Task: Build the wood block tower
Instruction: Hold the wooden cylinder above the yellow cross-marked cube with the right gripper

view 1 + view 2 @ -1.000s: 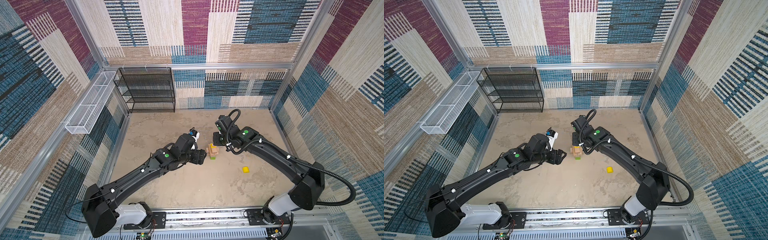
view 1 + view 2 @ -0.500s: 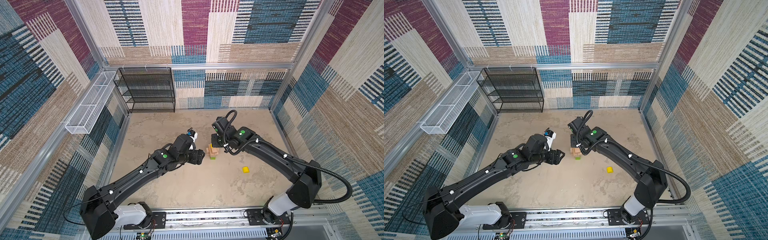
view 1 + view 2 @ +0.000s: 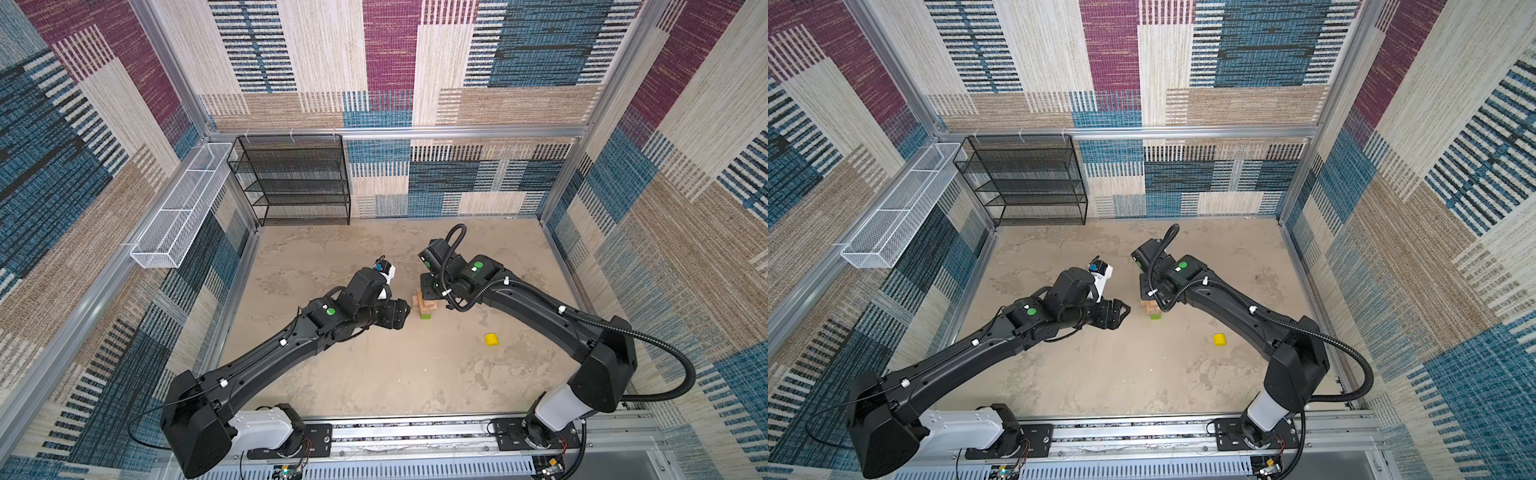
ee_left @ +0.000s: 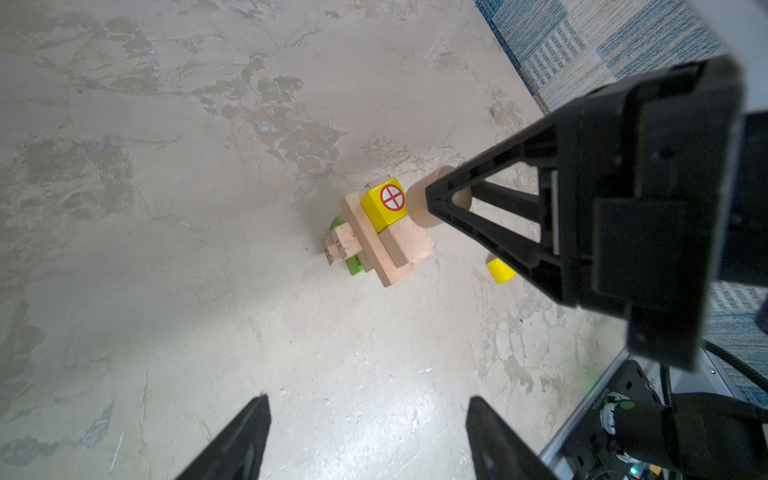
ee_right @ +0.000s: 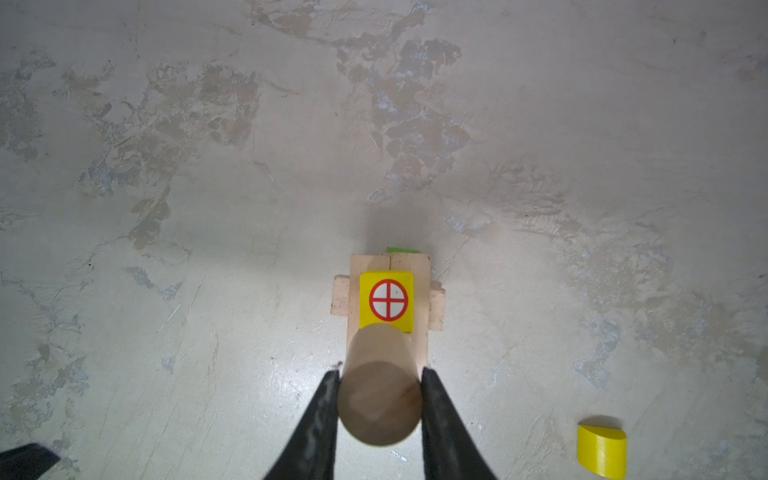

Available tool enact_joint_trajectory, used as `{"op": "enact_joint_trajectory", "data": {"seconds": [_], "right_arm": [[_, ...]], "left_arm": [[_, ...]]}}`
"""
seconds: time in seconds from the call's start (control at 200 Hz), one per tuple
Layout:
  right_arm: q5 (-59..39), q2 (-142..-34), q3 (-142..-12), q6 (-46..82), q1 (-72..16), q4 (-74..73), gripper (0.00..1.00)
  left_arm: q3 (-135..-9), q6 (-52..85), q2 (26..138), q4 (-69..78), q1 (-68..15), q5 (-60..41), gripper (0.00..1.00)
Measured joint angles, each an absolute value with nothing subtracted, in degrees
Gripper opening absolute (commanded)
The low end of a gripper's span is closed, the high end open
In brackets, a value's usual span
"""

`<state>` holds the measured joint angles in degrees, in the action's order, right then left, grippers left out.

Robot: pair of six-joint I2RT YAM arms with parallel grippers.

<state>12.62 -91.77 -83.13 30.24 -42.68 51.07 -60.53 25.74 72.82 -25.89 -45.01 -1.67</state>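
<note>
- Both top views look steeply down from high up front, toward the back wall (image 3: 395, 174).
- Wrist views look down nearer the table (image 4: 166, 249); all four share the wood block tower (image 5: 386, 299).

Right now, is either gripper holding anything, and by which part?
The right gripper clamps the tan round piece by its curved sides, near one end. The left gripper is open and holds nothing.

A black mesh shelf rack (image 3: 295, 178) stands at the far left corner of the mottled beige counter (image 3: 374, 374). A white wire basket (image 3: 178, 208) hangs on the left wall just beside it. Patchwork woven panels (image 3: 390, 62) line the walls.
</note>
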Motion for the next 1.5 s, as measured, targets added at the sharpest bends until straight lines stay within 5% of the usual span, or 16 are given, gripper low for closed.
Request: {"op": "enact_joint_trajectory", "data": {"seconds": [1.502], "right_arm": [[12.4,-93.5,-84.4,29.7,-43.4,50.9,0.0]], "left_arm": [[-61.3,26.0,75.0,-25.8,-44.5,-3.2,0.78]]}}
